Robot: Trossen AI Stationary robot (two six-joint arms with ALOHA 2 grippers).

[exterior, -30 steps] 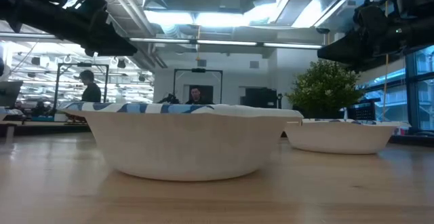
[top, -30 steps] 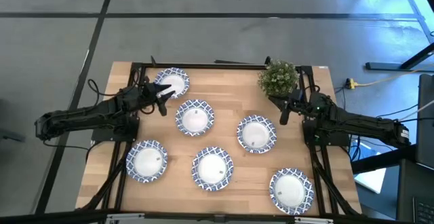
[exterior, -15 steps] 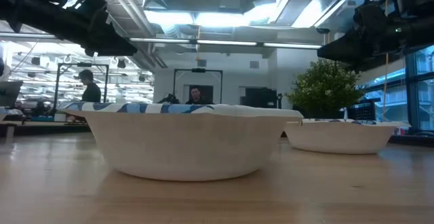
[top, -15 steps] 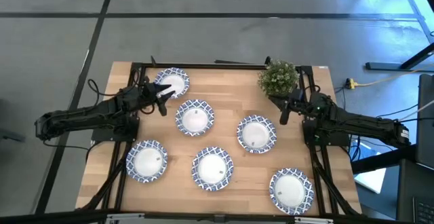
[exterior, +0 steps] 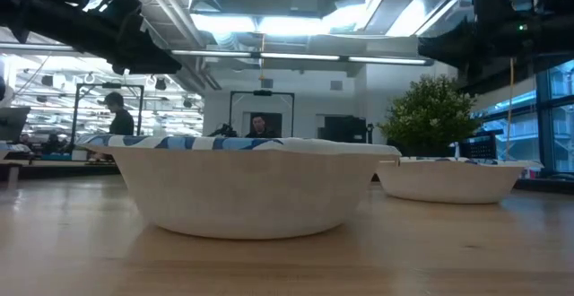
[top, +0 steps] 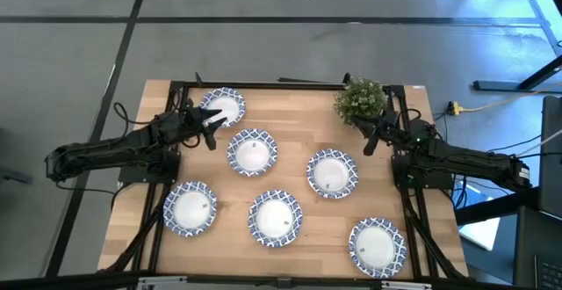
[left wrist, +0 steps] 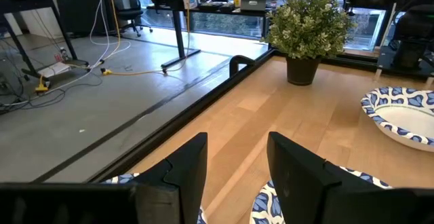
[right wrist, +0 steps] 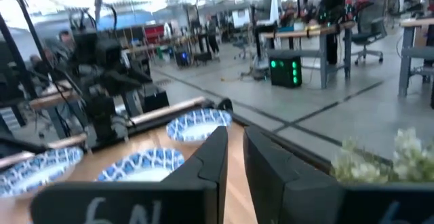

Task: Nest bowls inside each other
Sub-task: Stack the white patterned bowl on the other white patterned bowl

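Six white bowls with blue patterned rims sit apart, each base down on the wooden table: far-left bowl [top: 223,107], centre bowl [top: 252,152], right bowl [top: 332,173], near-left bowl [top: 190,208], near-centre bowl [top: 275,218], near-right bowl [top: 378,246]. My left gripper [top: 211,132] [left wrist: 237,166] hovers open between the far-left and centre bowls, touching nothing. My right gripper [top: 369,141] [right wrist: 235,156] hangs in the air beside the potted plant, fingers a narrow gap apart, holding nothing. In the low view both arms show in the upper corners.
A small potted plant [top: 360,101] [exterior: 430,117] stands at the table's far right corner, close to my right gripper. A black frame [top: 263,85] runs along the table's far edge. Bare wood lies between the bowls. People show in the room beyond.
My right gripper has risen and moved a little toward the potted plant. My left arm and all the bowls have stayed where they were.
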